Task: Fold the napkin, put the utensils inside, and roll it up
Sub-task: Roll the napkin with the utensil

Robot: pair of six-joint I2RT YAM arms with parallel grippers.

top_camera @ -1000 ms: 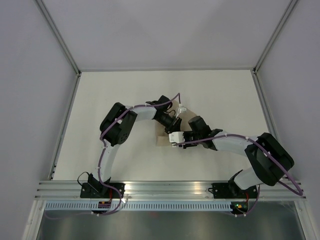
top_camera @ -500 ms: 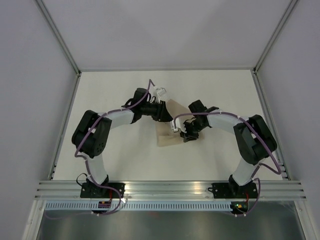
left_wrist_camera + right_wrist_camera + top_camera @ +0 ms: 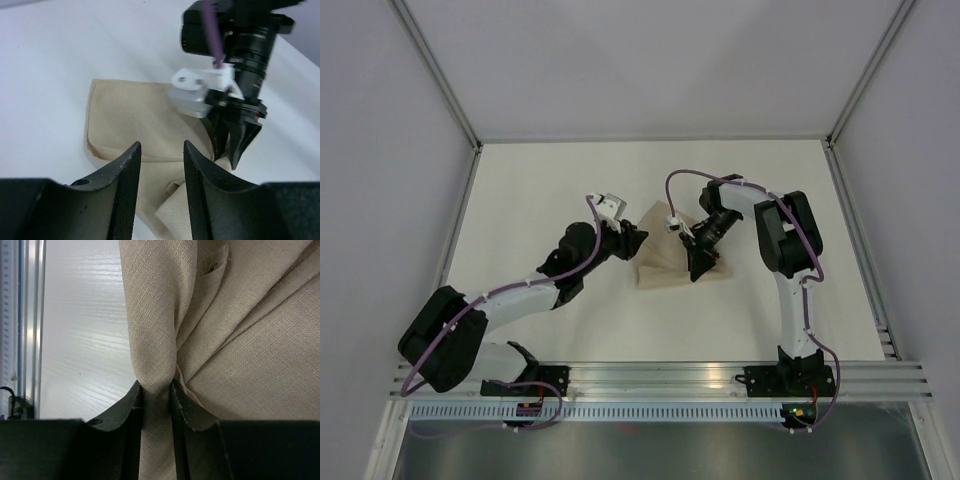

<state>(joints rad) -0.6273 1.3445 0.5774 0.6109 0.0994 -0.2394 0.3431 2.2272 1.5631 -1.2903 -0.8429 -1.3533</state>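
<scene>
The beige napkin (image 3: 658,270) lies folded and rumpled at the middle of the white table. My right gripper (image 3: 700,266) comes down on its near edge and is shut on a bunched fold of the cloth (image 3: 156,390). In the left wrist view that right gripper (image 3: 231,150) pinches the napkin (image 3: 135,120) from above. My left gripper (image 3: 636,240) hovers at the napkin's left edge, open, its fingers (image 3: 131,165) apart with only cloth lying beneath them. The utensils are out of view; whether they lie inside the folds I cannot tell.
An aluminium rail (image 3: 660,375) runs along the near edge by the arm bases. White walls with metal posts (image 3: 445,90) close the table on three sides. The right arm's purple cable (image 3: 685,178) loops above the napkin.
The left arm has drawn back to the left and its gripper has opened off the napkin. The right gripper has stayed almost in place, still gripping the cloth.
</scene>
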